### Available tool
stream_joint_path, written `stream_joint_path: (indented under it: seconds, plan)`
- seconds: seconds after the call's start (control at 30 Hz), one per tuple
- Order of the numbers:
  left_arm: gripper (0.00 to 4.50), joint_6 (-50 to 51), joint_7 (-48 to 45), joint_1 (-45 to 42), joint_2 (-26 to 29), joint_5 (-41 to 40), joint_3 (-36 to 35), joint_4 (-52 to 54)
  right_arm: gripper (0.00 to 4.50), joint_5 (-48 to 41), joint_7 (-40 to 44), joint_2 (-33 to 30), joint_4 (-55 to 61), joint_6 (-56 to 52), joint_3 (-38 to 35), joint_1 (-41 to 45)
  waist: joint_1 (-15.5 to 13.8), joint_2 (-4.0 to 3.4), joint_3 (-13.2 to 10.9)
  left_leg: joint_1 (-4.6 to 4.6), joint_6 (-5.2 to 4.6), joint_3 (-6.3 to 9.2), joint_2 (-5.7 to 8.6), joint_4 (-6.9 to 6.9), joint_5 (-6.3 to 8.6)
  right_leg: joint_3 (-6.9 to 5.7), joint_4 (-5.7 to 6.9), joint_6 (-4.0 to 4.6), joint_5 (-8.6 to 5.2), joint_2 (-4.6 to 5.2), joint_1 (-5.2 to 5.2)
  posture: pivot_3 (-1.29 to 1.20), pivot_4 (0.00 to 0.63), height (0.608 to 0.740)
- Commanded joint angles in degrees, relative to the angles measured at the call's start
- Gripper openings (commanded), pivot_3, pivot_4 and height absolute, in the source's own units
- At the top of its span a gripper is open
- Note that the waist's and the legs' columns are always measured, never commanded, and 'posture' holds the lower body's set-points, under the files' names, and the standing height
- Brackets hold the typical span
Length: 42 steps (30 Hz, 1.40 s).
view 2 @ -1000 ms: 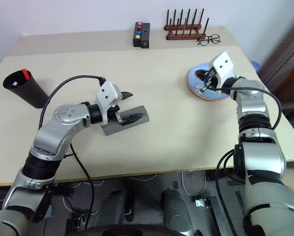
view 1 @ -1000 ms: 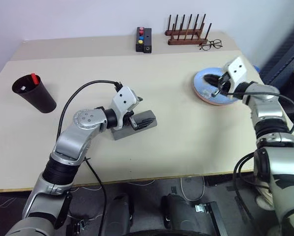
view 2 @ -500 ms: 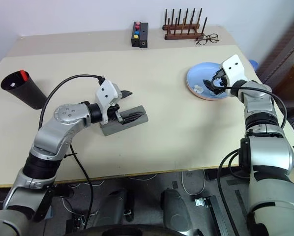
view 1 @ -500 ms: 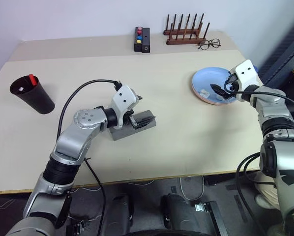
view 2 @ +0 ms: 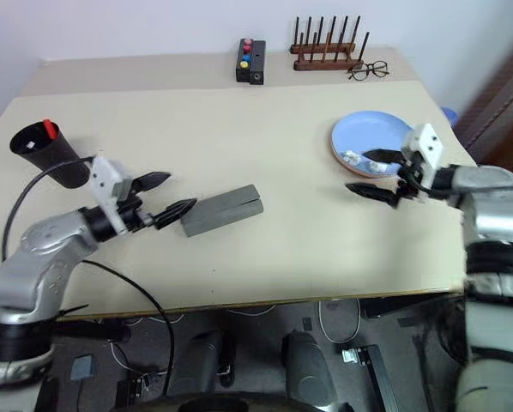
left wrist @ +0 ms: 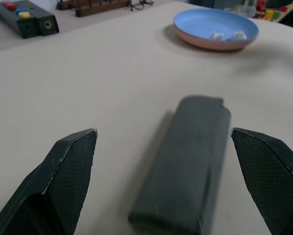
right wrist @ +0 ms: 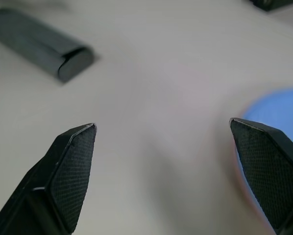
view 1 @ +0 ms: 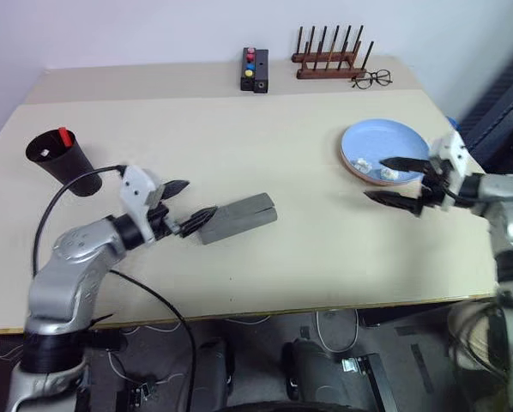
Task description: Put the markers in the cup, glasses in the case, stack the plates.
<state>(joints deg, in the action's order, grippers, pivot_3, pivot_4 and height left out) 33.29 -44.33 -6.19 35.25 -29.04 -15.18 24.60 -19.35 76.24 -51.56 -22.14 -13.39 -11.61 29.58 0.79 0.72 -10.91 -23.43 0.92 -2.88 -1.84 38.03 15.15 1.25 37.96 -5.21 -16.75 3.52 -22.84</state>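
Plates (view 1: 383,151) sit stacked, blue over what looks pink; closed case (view 1: 238,218) lies just beside the open, empty left tool (view 1: 188,202); right tool (view 1: 395,180) gapes empty.

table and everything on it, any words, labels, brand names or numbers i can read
No readable text anywhere in these pictures.
Black box: only red, yellow and blue buttons, no lettering visible.
Cup: plain dark wall, no print visible.
Grey case: plain, closed, no logo visible.
Blue plate: two small whitish marks on it, not lettering as far as can be told.
Left hand and right hand: no markings visible.
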Motion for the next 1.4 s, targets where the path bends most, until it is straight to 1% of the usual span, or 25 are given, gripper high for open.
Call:
stream_joint_path:
  seconds: [0.03, 0.13, 0.23, 0.37, 0.47, 0.6, 0.7, 0.93, 1.2, 1.3, 1.4]
  plan:
    - [4.5, -0.7, -1.9, 5.9, 2.4, -4.1, -7.7, 5.5, 4.44, -4.6, -0.2, -3.8, 9.8, -4.6, -5.8, -6.0, 0.2, 0.0, 0.0, 0.04, 0.0, 0.02, -0.02, 0.0, 0.0, -0.01, 0.0, 0.02, -0.01, -0.01, 0.04, 0.0, 0.15, 0.74]
    - [4.5, -3.2, -3.5, 11.8, 3.9, -4.1, -10.9, 7.7, 4.44, -6.2, -1.8, -4.4, 14.7, -7.1, -8.4, -11.6, 0.3, 0.01, 0.0, 0.12, 0.01, 0.01, -0.04, -0.02, 0.0, 0.01, 0.0, 0.07, -0.04, -0.02, 0.09, 0.0, 0.15, 0.74]
    - [4.5, -5.3, -3.5, 16.3, 3.2, -4.3, -13.1, 9.4, 4.44, -6.8, -3.6, -3.7, 18.6, -8.1, -10.1, -16.9, 0.1, 0.01, 0.0, 0.12, 0.0, -0.01, -0.02, -0.01, 0.0, 0.02, 0.0, 0.22, -0.12, -0.01, 0.1, 0.0, 0.15, 0.74]
    - [4.5, -9.7, -1.7, 20.1, 0.7, -1.9, -11.8, 9.4, 4.44, -8.0, -7.0, -2.4, 22.1, -9.4, -11.3, -20.6, -0.1, 0.02, 0.0, 0.1, 0.0, -0.01, 0.01, 0.01, 0.01, 0.03, -0.04, 0.24, -0.13, 0.01, 0.11, 0.0, 0.15, 0.74]
    - [4.5, -13.7, -1.0, 23.5, -1.4, 0.9, -10.4, 8.9, 4.44, -7.1, -9.7, -0.8, 23.9, -7.8, -12.0, -24.3, -0.1, 0.08, 0.1, 0.09, -0.02, -0.01, 0.0, 0.01, 0.01, 0.03, -0.07, 0.25, -0.14, -0.01, 0.11, 0.0, 0.15, 0.74]
    - [4.5, -15.0, 0.4, 24.9, -2.7, 0.8, -10.4, 9.3, 4.44, -8.2, -13.2, 0.5, 26.0, -8.5, -14.0, -26.7, -0.1, 0.08, 0.1, 0.05, -0.04, -0.02, 0.0, 0.01, 0.03, 0.03, -0.14, 0.25, -0.14, -0.05, 0.1, 0.0, 0.15, 0.74]
    - [4.5, -15.0, 1.1, 25.6, -2.8, 0.7, -9.9, 10.2, 4.44, -7.5, -13.4, 0.4, 24.4, -7.0, -14.2, -27.4, -0.1, 0.1, 0.1, 0.06, -0.04, -0.04, 0.0, 0.02, 0.03, 0.03, -0.15, 0.25, -0.14, -0.07, 0.11, 0.0, 0.15, 0.74]
    - [4.5, -14.8, 0.6, 26.3, -1.9, 0.0, -9.7, 9.9, 4.44, -7.6, -13.5, -0.8, 20.4, -5.6, -15.1, -26.1, -0.1, 0.1, 0.1, 0.06, -0.06, -0.06, -0.01, 0.02, 0.04, 0.03, -0.18, 0.25, -0.14, -0.22, 0.11, 0.0, 0.15, 0.74]
    - [4.5, -13.0, 0.2, 25.3, 0.0, -2.0, -9.2, 10.2, 4.44, -5.8, -9.6, -3.9, 10.8, -0.9, -12.9, -22.5, 0.0, 0.1, 0.1, 0.06, -0.06, -0.07, -0.02, 0.02, 0.04, 0.04, -0.18, 0.25, -0.14, -0.25, 0.11, 0.0, 0.15, 0.74]
    - [4.5, -13.4, 0.4, 26.6, -0.1, -1.5, -8.7, 10.4, 4.44, -6.0, -8.9, -3.3, 10.4, -0.1, -12.7, -23.3, 0.0, 0.1, 0.1, 0.06, -0.07, -0.07, -0.03, 0.02, 0.04, 0.04, -0.18, 0.25, -0.14, -0.27, 0.1, 0.0, 0.15, 0.74]
    - [4.5, -11.6, 1.2, 26.5, 0.6, -3.4, -9.9, 12.0, 4.44, -7.1, -9.1, -2.8, 12.4, -1.3, -12.6, -23.5, 0.0, 0.1, 0.1, 0.06, -0.07, -0.07, -0.04, 0.02, 0.04, 0.04, -0.18, 0.23, -0.13, -0.28, 0.1, 0.0, 0.15, 0.74]
